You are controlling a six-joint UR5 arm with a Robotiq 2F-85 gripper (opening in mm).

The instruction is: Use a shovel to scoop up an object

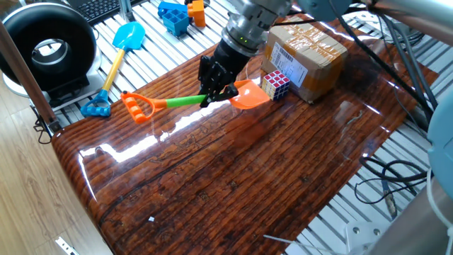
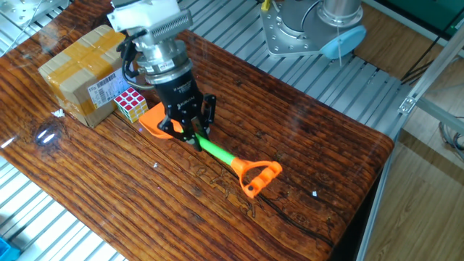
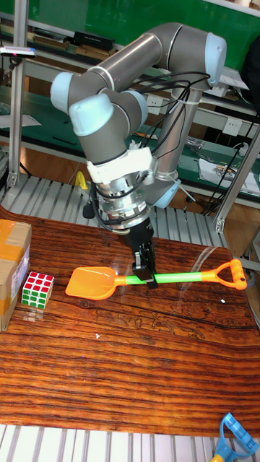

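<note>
My gripper [image 1: 212,98] [image 2: 191,136] [image 3: 148,279] is shut on the green shaft of the shovel [image 1: 185,101] [image 2: 217,153] [image 3: 180,277], close behind its orange scoop blade [image 1: 249,94] [image 2: 154,120] [image 3: 92,282]. The shovel hangs lifted off the wooden table, its orange D-handle [image 1: 136,107] [image 2: 256,176] [image 3: 231,275] pointing away from the cube. The small Rubik's cube [image 1: 277,84] [image 2: 130,104] [image 3: 37,289] rests on the table just ahead of the blade tip, with a small gap between them in the tall fixed view.
A brown cardboard box [image 1: 304,58] [image 2: 81,71] [image 3: 13,267] stands right behind the cube. A blue shovel with a yellow shaft [image 1: 117,64] lies off the table's far left edge, beside a black round device [image 1: 46,48]. Blue blocks [image 1: 173,15] sit at the back.
</note>
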